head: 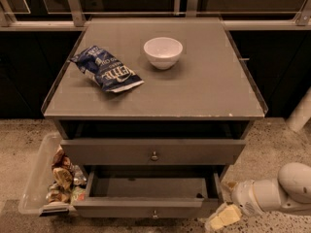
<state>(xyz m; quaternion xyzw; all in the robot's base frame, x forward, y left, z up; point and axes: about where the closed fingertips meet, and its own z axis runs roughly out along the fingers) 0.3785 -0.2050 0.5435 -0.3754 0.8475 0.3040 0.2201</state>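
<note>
My gripper (224, 216) sits low at the bottom right, just beside the right front corner of the pulled-out bottom drawer (150, 200). One pale finger (223, 218) points down and left toward the floor. The white arm (277, 193) reaches in from the right edge. Nothing shows in the gripper. The drawer looks empty inside. Above it, the upper drawer (153, 152) is closed. On the cabinet top (204, 89) lie a blue chip bag (107, 73) at the left and a white bowl (163, 52) near the back middle.
A clear plastic bin (41, 176) with several snack packets (63, 178) stands on the speckled floor at the cabinet's left. Dark cabinets and a metal rail (73, 4) run along the back. A white post (301, 113) stands at the right.
</note>
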